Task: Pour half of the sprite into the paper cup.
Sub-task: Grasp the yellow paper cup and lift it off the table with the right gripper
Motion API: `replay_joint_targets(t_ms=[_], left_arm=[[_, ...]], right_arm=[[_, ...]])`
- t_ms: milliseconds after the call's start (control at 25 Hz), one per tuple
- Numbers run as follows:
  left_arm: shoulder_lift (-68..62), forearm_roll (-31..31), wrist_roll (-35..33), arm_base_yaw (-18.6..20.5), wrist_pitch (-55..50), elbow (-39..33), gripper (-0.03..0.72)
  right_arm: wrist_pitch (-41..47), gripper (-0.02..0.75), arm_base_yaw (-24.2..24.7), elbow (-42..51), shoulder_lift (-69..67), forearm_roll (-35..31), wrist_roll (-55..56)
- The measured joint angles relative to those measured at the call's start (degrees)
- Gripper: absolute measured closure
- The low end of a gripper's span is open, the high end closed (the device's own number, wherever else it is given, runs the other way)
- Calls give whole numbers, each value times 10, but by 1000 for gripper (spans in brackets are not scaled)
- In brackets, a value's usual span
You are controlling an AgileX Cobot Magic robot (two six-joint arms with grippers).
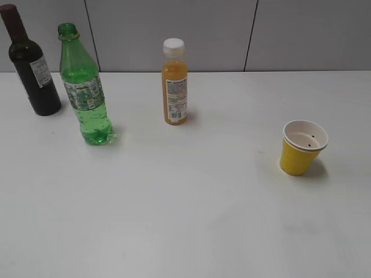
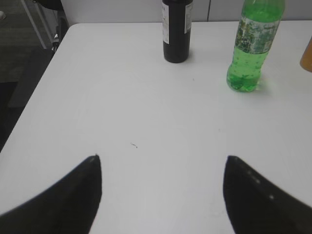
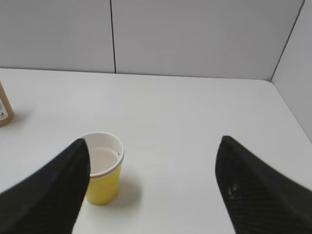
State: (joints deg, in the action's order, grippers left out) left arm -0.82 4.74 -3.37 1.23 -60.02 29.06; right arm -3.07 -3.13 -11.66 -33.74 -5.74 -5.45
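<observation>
The sprite [image 1: 86, 92] is a tall green bottle with a green cap, upright at the back left of the white table; it also shows in the left wrist view [image 2: 251, 48]. The paper cup [image 1: 301, 148] is yellow with a white inside, upright at the right; it also shows in the right wrist view [image 3: 103, 173]. My left gripper [image 2: 162, 158] is open and empty, well short and left of the sprite. My right gripper [image 3: 153, 141] is open and empty, with the cup just past its left finger. Neither gripper shows in the exterior view.
A dark wine bottle [image 1: 32, 66] stands behind and left of the sprite; it also shows in the left wrist view [image 2: 176, 31]. An orange juice bottle [image 1: 174, 84] with a white cap stands at the back middle. The table's left edge [image 2: 34, 97] drops to a dark floor. Grey wall panels stand behind.
</observation>
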Motion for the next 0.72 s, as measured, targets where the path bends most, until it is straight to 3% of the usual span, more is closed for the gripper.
replay_joint_targets(t_ms=[360,720], left_arm=[[0,0,0,0,0,0,99],[0,0,0,0,0,0,99]], right_arm=[[-129,130,-8,41,-91,4,7],[-270,134,-111,42,-258,10,14]])
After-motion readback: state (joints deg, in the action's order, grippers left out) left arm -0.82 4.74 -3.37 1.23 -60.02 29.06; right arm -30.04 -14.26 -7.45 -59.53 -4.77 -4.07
